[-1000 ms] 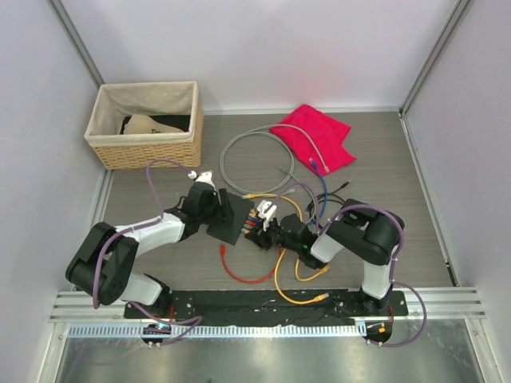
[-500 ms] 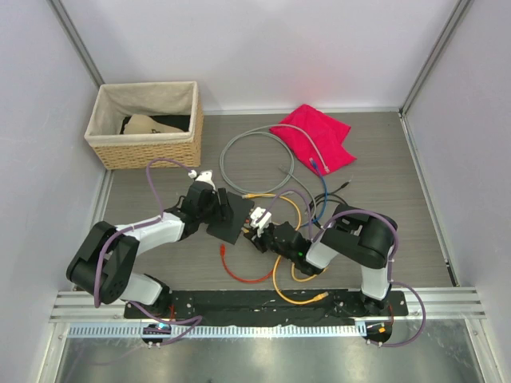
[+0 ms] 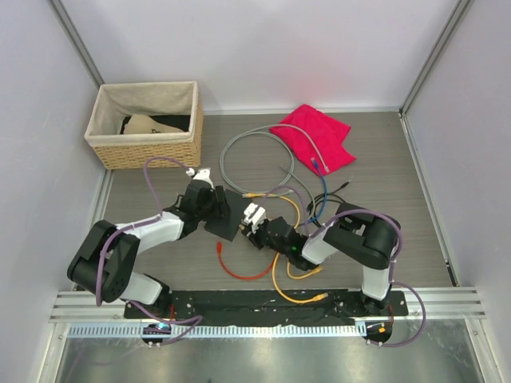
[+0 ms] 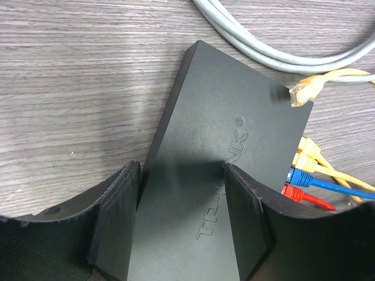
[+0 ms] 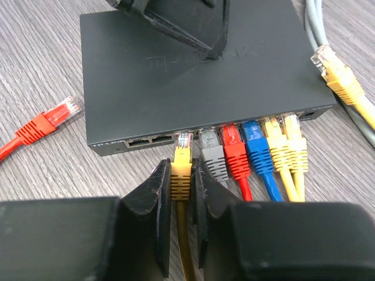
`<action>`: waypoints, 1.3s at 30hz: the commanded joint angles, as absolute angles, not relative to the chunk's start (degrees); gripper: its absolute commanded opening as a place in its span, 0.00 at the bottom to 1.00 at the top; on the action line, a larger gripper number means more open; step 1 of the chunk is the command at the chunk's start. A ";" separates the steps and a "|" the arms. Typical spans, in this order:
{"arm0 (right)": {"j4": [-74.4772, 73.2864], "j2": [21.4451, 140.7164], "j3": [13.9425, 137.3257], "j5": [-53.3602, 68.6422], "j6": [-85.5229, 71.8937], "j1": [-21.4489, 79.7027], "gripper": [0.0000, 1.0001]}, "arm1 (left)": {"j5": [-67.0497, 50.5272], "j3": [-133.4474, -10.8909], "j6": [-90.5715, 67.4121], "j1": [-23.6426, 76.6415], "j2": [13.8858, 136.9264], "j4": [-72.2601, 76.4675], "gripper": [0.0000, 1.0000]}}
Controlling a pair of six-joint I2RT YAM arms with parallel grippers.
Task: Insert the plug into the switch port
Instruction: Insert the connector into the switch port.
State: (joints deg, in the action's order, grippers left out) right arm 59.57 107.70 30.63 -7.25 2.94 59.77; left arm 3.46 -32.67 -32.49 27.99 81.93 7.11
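Observation:
The switch (image 5: 193, 88) is a flat dark grey box lying on the table, also seen from above (image 3: 226, 217) and in the left wrist view (image 4: 228, 146). My left gripper (image 4: 181, 175) stands over it with jaws apart and fingertips down on its top; the left finger sits at its long edge. My right gripper (image 5: 182, 170) is shut on the yellow plug (image 5: 183, 153). The plug's clear tip is at the mouth of the third port from the left, beside two empty ports. From above, the right gripper (image 3: 252, 230) is at the switch's right edge.
Grey, red, blue and two yellow plugs (image 5: 253, 146) fill the ports to the right. A loose yellow plug (image 4: 304, 91) lies on the switch's corner, and a loose red plug (image 5: 50, 120) lies left. Behind are a grey cable coil (image 3: 255, 159), a red cloth (image 3: 315, 136) and a wicker basket (image 3: 144, 124).
My right arm has moved slightly left, holding the yellow plug at the switch's port edge. The left arm stays on the switch.

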 commanded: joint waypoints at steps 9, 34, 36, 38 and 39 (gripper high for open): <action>18.33 100.81 47.54 -5.54 0.18 60.29 0.34 | 3.34 -33.66 -33.75 29.97 86.13 -3.34 0.59; -13.09 97.03 64.42 -7.30 -1.15 59.77 0.57 | 2.99 -33.40 -33.66 29.88 85.17 -3.16 0.58; -15.37 96.51 65.21 -6.77 -0.26 59.77 0.56 | 2.99 -33.49 -33.57 29.97 85.25 -3.08 0.58; -17.74 96.33 66.44 -7.72 1.23 59.85 0.52 | 2.81 -33.40 -33.57 29.88 85.34 -3.08 0.58; -18.62 96.68 66.97 -8.00 1.32 59.42 0.50 | 2.81 -33.49 -33.57 29.88 85.43 -3.16 0.58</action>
